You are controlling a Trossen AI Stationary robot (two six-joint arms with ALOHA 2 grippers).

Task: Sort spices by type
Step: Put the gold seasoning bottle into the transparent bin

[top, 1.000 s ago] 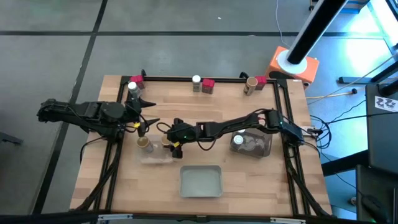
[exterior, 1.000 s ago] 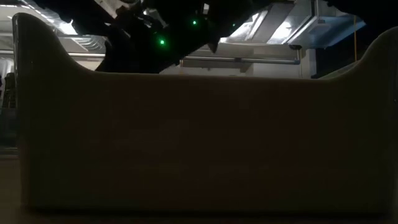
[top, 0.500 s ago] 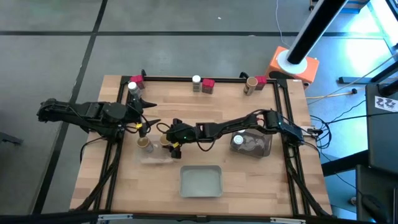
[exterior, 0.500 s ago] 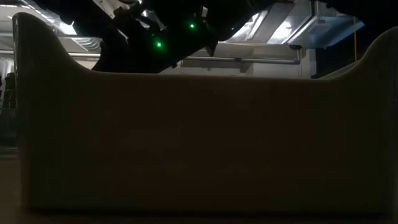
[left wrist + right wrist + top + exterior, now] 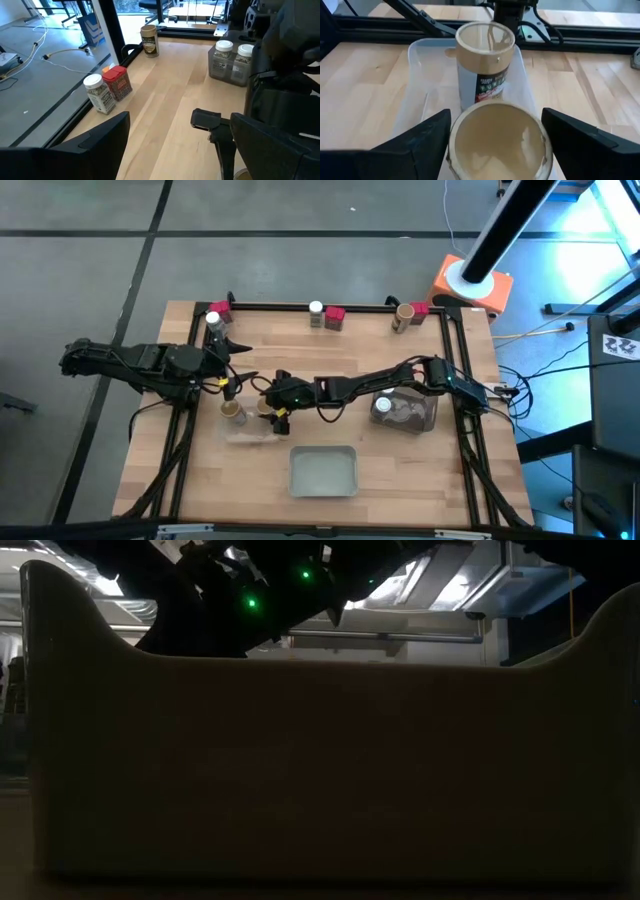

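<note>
Two tan cork-lidded spice jars stand in a clear tray [image 5: 417, 75] at the table's left middle: a near jar [image 5: 497, 142] and a far jar [image 5: 485, 55]. My right gripper [image 5: 272, 406] reaches in from the right, its fingers on either side of the near jar's lid. My left gripper [image 5: 238, 365] waits open above the table just beyond that tray. Two white-lidded jars [image 5: 223, 59] stand in the right tray [image 5: 428, 416]. Along the far edge stand white-lidded jars [image 5: 213, 320] [image 5: 316, 312], red containers [image 5: 335, 317] and a tan jar [image 5: 403, 317]. My right gripper's fingers [image 5: 427, 140] come in slanting down from the table's right and stand close on both sides of the near jar's lid rim [image 5: 454, 131]. Whether they touch it I cannot tell. The jar stands upright in the tray.
An empty tray [image 5: 323, 471] lies near the front edge, and its wall [image 5: 320, 770] fills the low view. A black frame rail [image 5: 300, 306] runs along the far edge. Bare wood lies between the far row and the trays.
</note>
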